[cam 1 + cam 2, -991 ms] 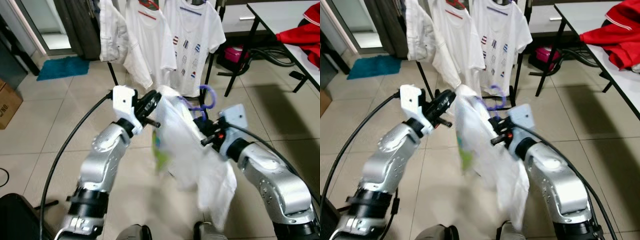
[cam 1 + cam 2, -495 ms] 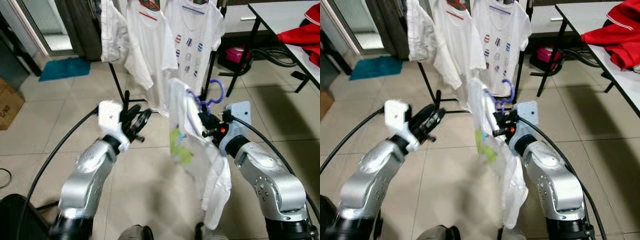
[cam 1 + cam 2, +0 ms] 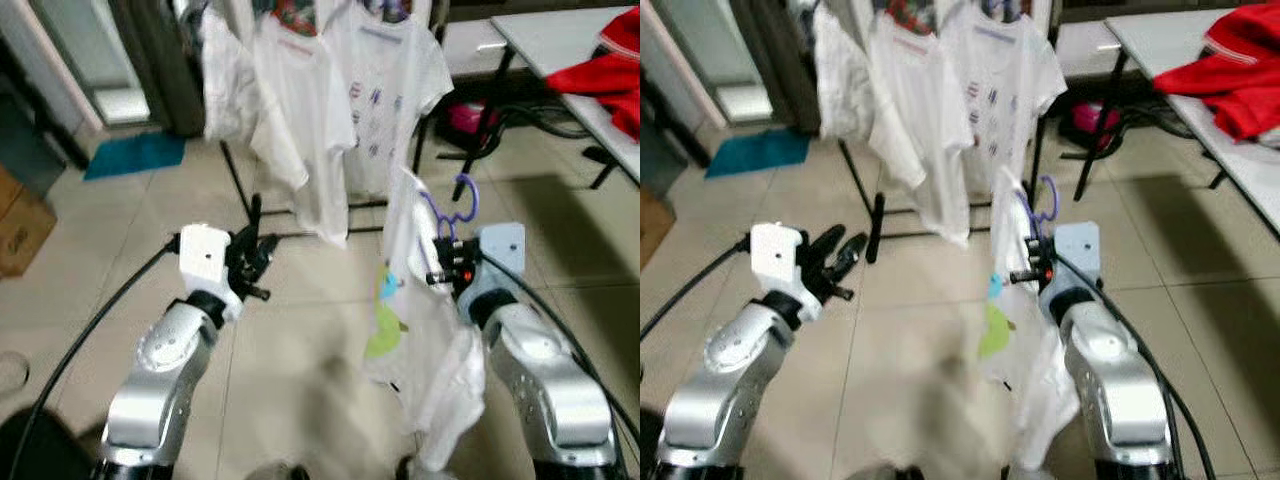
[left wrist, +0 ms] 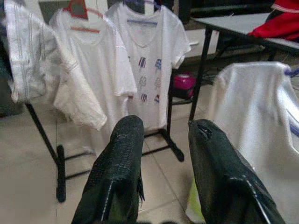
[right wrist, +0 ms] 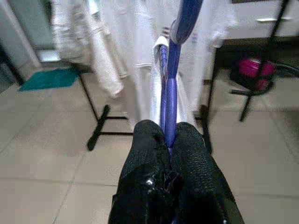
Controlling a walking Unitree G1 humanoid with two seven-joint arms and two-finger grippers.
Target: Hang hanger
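Right gripper (image 5: 167, 140) pinched tight on the purple hanger (image 3: 463, 190), a white shirt (image 3: 430, 330) draped from it and trailing toward the floor. Held out in front, short of the clothes rack (image 3: 240, 190) and lower than the shirts already hanging (image 3: 385, 90) there. Left gripper (image 4: 163, 140) off to the other side, fingers (image 4: 122, 154) spread apart, holding nothing, pointed at the rack.

Risks from here, as a judgement:
- Hook missing the rail. Rail itself cut off at the top of the head views, so height hard to gauge; probably a fair lift needed.
- Hook twisting in the narrow grip under the shirt's weight, then meeting the rail sideways instead of over it.
- Hem dragging on the tiles or catching on the rack's foot (image 3: 876, 228) during the approach.
- Shirt sliding off one shoulder of the hanger with a quick swing, only one gripper steadying it.
- Crowding into the hung shirts and knocking a neighbour's hanger loose.
- Head views blurred, so exact gap to the rack unclear.
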